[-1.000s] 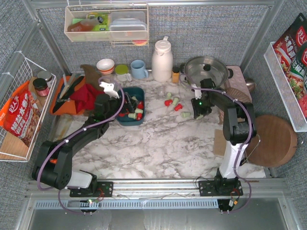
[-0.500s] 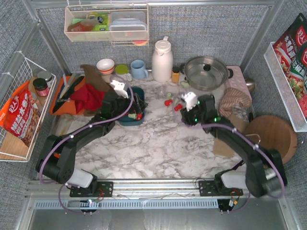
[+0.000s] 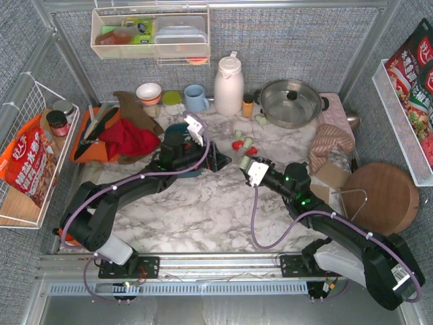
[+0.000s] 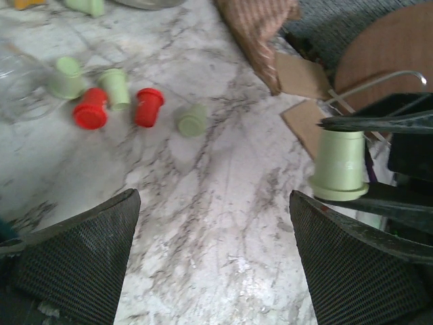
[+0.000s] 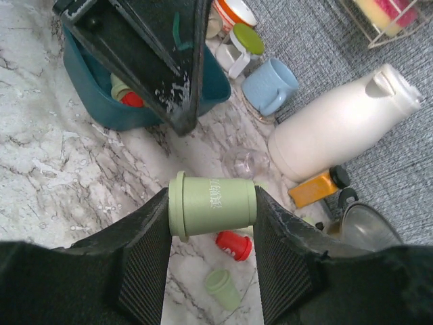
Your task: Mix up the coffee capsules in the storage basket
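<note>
On the right gripper (image 5: 212, 211), half-closed jaws held a green capsule (image 5: 213, 203) sideways. The left gripper (image 4: 213, 203) had its jaws wide apart, empty. The storage basket (image 5: 95, 101) lay at ten o'clock, beneath the left gripper. The capsule was probably best handed over to the left gripper, which should close on it before release.

White grey-veined marble tabletop (image 3: 203, 210), grey woven fabric wall panels (image 3: 291, 40) on three sides, clear shelf (image 3: 149, 57) on the back wall, white wire basket (image 3: 54, 95) left, white wire rack (image 3: 396, 122) right
</note>
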Robot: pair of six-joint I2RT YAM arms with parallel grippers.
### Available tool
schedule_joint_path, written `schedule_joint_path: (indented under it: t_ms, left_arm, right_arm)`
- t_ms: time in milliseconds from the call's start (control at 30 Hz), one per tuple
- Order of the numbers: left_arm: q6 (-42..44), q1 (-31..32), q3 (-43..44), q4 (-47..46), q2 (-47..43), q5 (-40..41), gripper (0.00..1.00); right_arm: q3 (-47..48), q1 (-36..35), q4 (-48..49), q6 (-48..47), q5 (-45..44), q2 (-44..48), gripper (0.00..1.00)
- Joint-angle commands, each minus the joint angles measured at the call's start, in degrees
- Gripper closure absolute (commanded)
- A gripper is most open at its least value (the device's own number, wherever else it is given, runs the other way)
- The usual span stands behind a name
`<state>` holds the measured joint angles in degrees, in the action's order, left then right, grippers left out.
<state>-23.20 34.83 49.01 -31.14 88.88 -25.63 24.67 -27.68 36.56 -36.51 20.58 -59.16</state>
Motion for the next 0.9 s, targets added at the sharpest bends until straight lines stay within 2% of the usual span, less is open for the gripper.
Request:
schedule_joint_path:
  t_ms: [0,333,867]
  left_arm:
    - [1.4,2.4,1.2,-4.1,0.5,-3.2,0.01]
    - [1.8,5.6,0.8,-8.5,-0.7,-3.1,0.11]
    - [2.4,7.6,3.0,-7.4,2.3,-6.5,0.33]
  right_arm:
    - [0.4,-0.9,3.4,-4.5,1.8,-0.5,1.0]
    - [1.9,-2.5,-0.1,-6.7,3.2,-1.1,1.0]
    - [3.0,-3.2,-0.5,-5.4,2.8,-1.0,0.97]
